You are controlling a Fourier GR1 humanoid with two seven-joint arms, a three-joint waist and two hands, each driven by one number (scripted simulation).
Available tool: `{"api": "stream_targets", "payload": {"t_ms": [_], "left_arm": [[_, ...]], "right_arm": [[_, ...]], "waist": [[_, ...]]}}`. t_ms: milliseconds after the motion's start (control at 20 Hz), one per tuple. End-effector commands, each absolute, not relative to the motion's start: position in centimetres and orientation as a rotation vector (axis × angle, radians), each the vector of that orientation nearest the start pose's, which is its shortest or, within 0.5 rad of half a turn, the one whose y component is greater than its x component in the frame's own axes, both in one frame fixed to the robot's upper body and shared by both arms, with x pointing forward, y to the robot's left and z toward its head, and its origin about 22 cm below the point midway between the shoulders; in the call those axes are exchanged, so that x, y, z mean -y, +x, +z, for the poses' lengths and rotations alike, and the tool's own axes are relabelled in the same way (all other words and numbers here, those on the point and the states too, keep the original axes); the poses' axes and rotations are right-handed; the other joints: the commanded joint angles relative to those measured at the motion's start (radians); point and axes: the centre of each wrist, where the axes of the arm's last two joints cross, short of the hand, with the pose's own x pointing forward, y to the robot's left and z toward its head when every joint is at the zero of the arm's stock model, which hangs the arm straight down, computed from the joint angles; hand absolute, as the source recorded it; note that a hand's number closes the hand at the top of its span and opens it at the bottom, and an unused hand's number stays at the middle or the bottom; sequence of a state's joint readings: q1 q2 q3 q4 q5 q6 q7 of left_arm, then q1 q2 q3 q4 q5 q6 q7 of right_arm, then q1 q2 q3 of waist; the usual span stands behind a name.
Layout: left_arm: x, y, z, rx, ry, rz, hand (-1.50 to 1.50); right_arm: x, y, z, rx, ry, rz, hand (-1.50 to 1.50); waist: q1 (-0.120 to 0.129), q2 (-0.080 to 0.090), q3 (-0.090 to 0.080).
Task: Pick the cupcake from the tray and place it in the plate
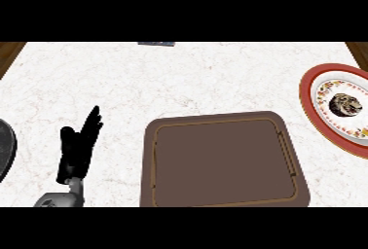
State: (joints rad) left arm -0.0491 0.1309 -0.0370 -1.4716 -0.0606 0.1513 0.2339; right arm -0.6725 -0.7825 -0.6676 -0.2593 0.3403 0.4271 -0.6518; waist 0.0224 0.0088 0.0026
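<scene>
The brown tray [223, 160] lies at the lower middle of the counter, and nothing shows on it. A red-rimmed white plate [316, 104] sits at the right edge, partly cut off. A small brown cupcake [345, 104] rests in the plate's centre. My left hand [78, 146] stands at the lower left, well left of the tray, fingers straight and pointing up, holding nothing. My right hand does not show.
A dark rounded object [4, 148] pokes in at the left edge. A small dark item [156, 43] lies at the counter's far edge. Wooden strips show at the top corners. White marble counter [144, 82] spreads between the tray and the far edge.
</scene>
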Motion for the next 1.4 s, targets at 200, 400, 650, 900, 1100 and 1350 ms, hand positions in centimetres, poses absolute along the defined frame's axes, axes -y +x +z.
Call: {"api": "stream_targets", "payload": {"t_ms": [200,400,650,900,1100,1350], "left_arm": [[-23.3,24.8,-1.5,1.305,0.239,-0.053,0.0],[-23.2,25.4,-1.3,1.307,0.227,-0.06,0.0],[-25.0,25.7,0.1,1.31,0.221,-0.043,0.0],[-24.4,25.9,-1.9,1.299,0.216,-0.062,0.0],[-24.6,26.3,0.0,1.297,0.233,-0.055,0.0],[-22.6,26.3,-0.7,1.306,0.199,-0.054,0.0]], "right_arm": [[51.2,31.3,5.6,1.661,-0.425,0.164,-1.5],[51.9,29.6,4.2,1.602,-0.486,0.153,-1.5],[51.9,30.3,5.2,1.597,-0.532,0.114,-1.5],[53.1,28.8,5.0,1.588,-0.571,0.149,-1.5],[54.9,27.5,6.2,1.552,-0.597,0.142,-1.5],[53.6,26.9,3.2,1.562,-0.635,0.112,-1.5]], "waist": [[-0.001,-0.002,-0.001],[0.005,0.003,0.001],[0.013,0.004,0.001],[0.007,0.006,0.001],[0.007,0.004,0.002],[0.01,0.007,0.003]]}}
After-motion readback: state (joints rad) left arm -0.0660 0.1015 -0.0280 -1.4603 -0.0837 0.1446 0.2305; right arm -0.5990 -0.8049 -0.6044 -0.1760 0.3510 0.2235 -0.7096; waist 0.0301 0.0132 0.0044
